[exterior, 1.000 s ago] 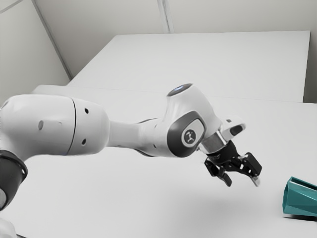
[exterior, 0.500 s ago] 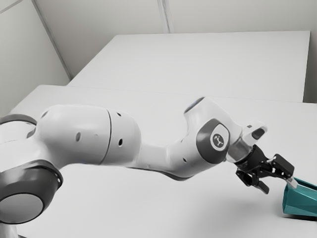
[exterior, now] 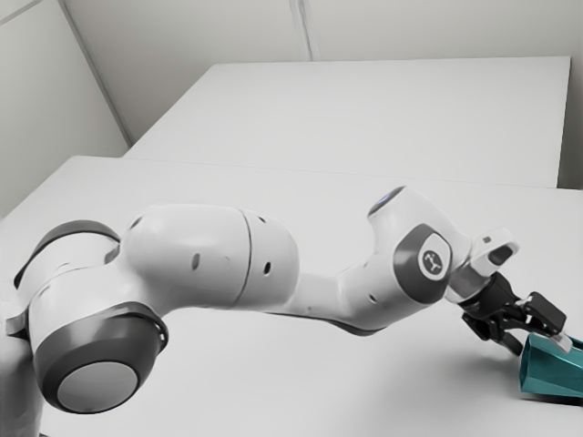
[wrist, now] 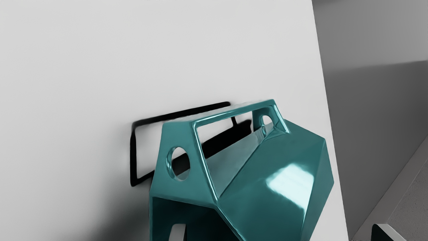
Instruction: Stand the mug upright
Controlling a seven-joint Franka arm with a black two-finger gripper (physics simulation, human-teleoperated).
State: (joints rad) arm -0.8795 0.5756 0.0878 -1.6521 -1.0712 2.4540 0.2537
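Mug [wrist: 267, 160] sideways near table edge [wrist: 321, 87]; gripper [exterior: 539, 345] spread at its mouth.

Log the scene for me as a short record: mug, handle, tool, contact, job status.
mug: teal, faceted, one, on its side on the white table
mouth: faces the arm
handle: angular loop with round holes, standing out from the mug's side
tool: open, at the mouth end
fingertips: one at the dark mouth, the other beyond the mug's outer side
contact: cannot tell
job status: mug not upright
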